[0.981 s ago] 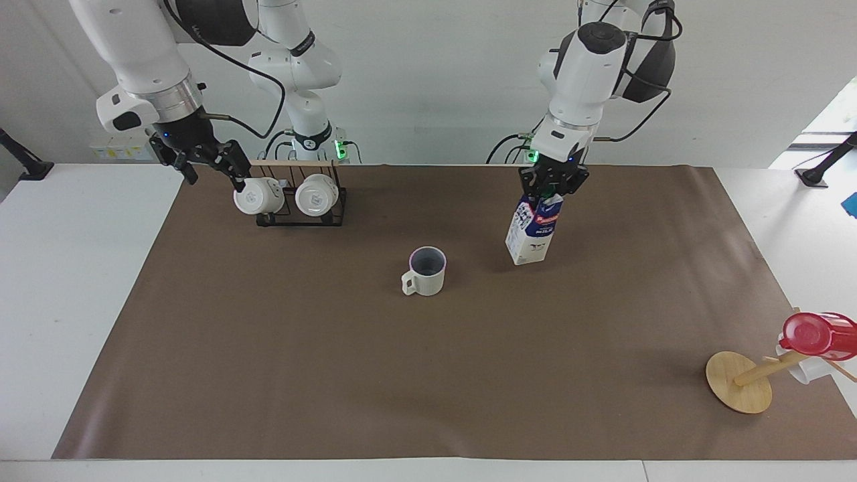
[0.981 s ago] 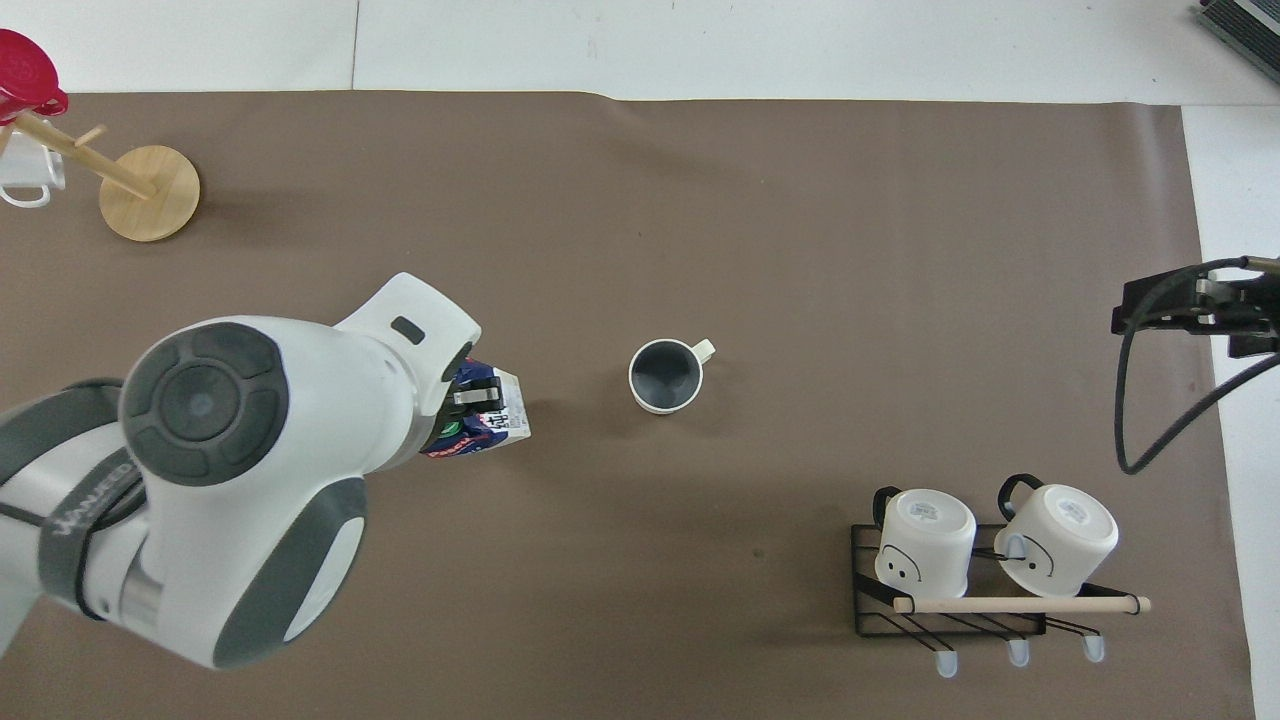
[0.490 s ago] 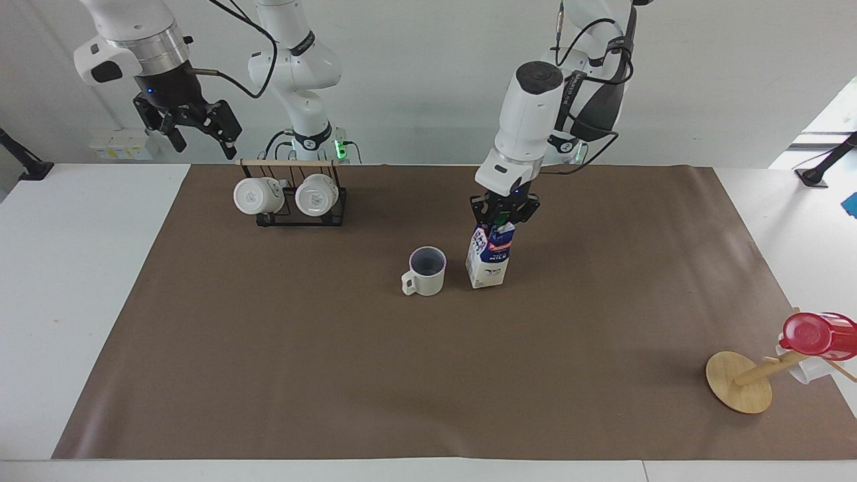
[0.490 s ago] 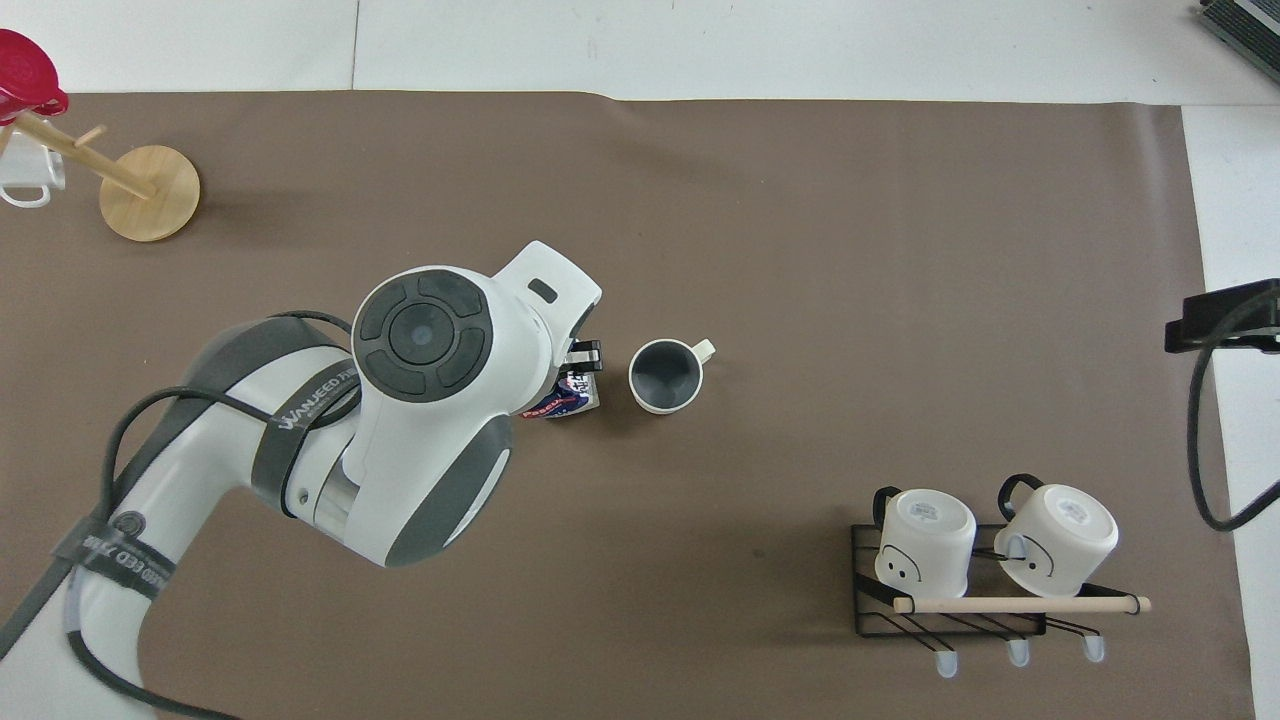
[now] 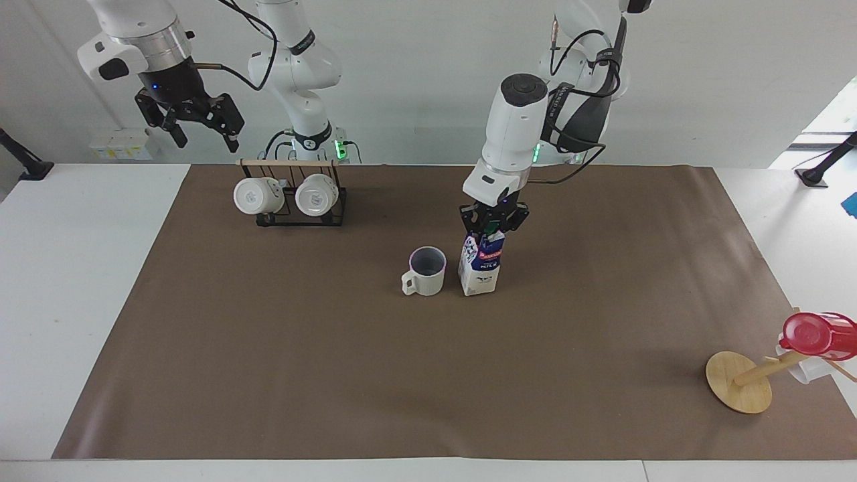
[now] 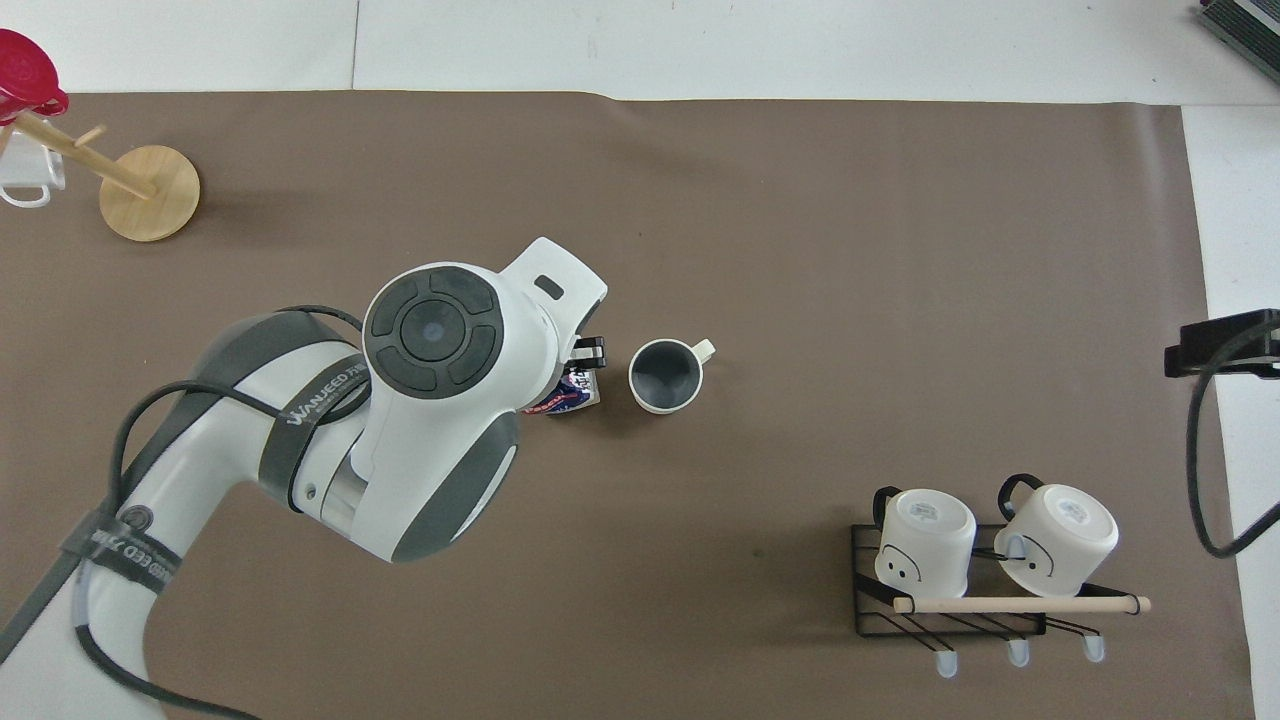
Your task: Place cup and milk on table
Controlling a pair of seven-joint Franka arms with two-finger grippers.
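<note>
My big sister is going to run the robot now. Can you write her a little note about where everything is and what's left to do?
Left gripper: shut on the top of the milk, which stands upright on the table beside the cup, toward the left arm's end.
Right gripper: open, holding nothing, waiting in the air off to the side of the rack with two white mugs.
Done: cup stands upright on the table, mid-table. Milk looks set down next to it.
Left: let go of the milk and lift the left arm away.

Glossy white arm casings with dark grey joint caps, black grippers, looping black cables (grey lettering along one band).
</note>
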